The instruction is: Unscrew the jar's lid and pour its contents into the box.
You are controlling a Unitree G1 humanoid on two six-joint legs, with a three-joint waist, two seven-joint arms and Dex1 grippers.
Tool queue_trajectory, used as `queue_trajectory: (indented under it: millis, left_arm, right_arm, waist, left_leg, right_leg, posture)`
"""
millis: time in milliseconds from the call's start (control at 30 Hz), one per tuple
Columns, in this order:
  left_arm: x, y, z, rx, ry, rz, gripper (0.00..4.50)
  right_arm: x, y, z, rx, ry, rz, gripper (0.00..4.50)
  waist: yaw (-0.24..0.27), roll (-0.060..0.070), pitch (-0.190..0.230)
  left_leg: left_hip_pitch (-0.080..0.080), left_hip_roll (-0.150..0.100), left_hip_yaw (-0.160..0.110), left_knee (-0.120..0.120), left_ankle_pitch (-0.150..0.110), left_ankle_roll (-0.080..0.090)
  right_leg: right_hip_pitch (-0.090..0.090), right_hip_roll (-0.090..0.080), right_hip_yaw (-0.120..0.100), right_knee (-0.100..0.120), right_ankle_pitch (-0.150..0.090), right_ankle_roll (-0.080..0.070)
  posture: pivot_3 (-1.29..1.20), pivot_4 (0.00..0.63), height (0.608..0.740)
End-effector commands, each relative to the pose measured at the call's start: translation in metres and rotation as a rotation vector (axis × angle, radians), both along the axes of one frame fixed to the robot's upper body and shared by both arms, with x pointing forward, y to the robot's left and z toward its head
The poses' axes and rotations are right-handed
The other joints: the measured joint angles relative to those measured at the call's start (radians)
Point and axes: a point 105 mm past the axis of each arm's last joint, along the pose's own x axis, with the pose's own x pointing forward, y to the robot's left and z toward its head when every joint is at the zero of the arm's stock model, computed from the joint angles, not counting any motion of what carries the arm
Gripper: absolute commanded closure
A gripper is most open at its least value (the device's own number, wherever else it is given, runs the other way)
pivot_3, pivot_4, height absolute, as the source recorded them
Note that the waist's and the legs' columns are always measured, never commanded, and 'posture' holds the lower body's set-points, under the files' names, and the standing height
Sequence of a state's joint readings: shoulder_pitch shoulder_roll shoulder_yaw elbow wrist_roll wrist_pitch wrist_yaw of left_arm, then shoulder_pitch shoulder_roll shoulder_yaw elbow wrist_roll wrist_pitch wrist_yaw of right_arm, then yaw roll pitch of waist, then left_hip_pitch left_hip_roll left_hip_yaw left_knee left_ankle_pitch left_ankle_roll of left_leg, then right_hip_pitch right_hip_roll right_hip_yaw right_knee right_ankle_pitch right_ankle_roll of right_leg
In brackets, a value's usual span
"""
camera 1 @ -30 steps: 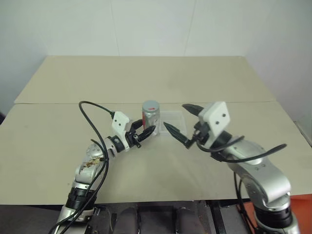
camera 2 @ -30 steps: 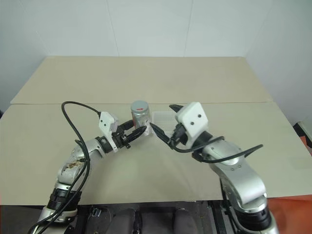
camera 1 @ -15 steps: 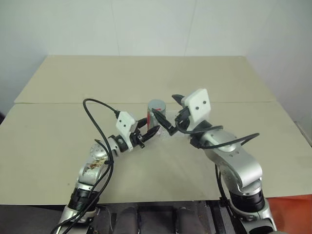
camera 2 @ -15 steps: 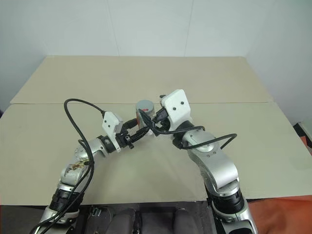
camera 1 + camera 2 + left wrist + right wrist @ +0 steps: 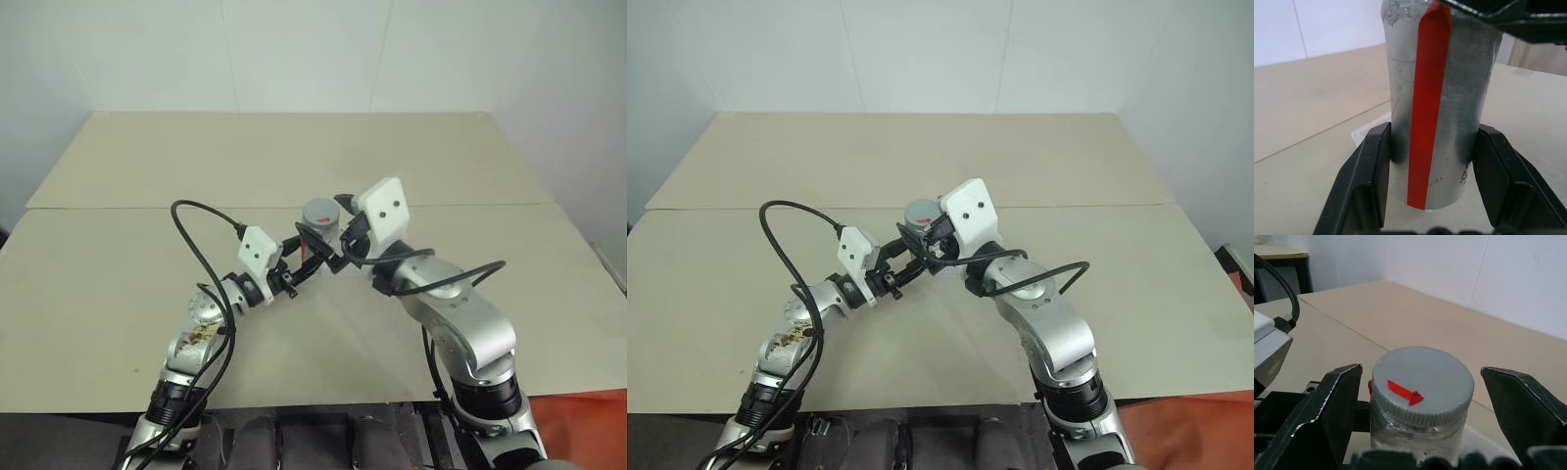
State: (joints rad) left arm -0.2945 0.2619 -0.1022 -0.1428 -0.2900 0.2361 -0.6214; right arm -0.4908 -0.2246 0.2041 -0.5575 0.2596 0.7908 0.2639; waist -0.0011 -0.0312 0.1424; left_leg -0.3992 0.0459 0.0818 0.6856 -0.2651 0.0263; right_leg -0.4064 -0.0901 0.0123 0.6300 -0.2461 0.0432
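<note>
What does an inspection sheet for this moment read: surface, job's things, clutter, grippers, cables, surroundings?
Surface: beige table, seam across it.
Jar: silvery jar, red stripe, upright, lifted off the table.
Lid: grey lid, red mark, on the jar.
Box: clear box, edge visible behind the jar.
Clutter: nothing seen.
Left gripper: shut on the jar's lower body.
Right gripper: open, fingers either side of the lid, apart from it.
Cables: black cable looping over the left arm.
Surroundings: white walls.

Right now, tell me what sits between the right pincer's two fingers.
The lid, still on the jar. In the right wrist view, the right pincer is open, with a gap either side of the lid.
</note>
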Motion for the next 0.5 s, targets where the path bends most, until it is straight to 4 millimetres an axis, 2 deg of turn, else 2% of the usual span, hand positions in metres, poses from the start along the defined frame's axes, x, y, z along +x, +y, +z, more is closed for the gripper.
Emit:
queue_trajectory:
  millis: [33, 100, 167, 500]
  left_arm:
    - [-0.0008, -0.0026, 0.0107, -0.01, -0.054, -0.008, 2.39]
    - [-0.0006, -0.0027, 0.0105, -0.011, -0.054, -0.009, 2.39]
    - [-0.0005, -0.0029, 0.0096, -0.009, -0.054, -0.01, 2.39]
    - [-0.0094, -0.0031, 0.0089, 0.0, -0.054, -0.081, 2.39]
  right_arm:
    - [-0.0038, 0.0003, 0.012, 0.023, -0.038, 0.02, 0.53]
    - [-0.0041, 0.0005, 0.012, 0.024, -0.038, 0.023, 1.25]
    - [-0.0043, 0.0007, 0.0124, 0.036, -0.033, 0.025, 1.68]
    - [-0.0063, -0.0009, 0.01, 0.026, -0.034, 0.053, 1.68]
  waist:
    - [0.0, 0.0, 0.0]
    - [0.0, 0.0, 0.0]
    - [-0.001, 0.0, 0.0]
    - [-0.003, 0.0, 0.0]
  left_leg:
    - [0.0, 0.0, 0.0, 0.0, 0.0, 0.0]
    - [0.0, 0.0, 0.0, 0.0, 0.0, 0.0]
    - [0.0, 0.0, 0.0, 0.0, 0.0, 0.0]
    - [0.0, 0.0, 0.0, 0.0, 0.0, 0.0]
  right_leg:
    - [0.0, 0.0, 0.0, 0.0, 0.0, 0.0]
    - [0.0, 0.0, 0.0, 0.0, 0.0, 0.0]
    - [0.0, 0.0, 0.0, 0.0, 0.0, 0.0]
    - [0.0, 0.0, 0.0, 0.0, 0.0, 0.0]
  posture:
    - [0.0, 0.15, 0.74]
    - [0.0, 0.15, 0.74]
    - [0.0, 0.15, 0.74]
    - [0.0, 0.15, 0.74]
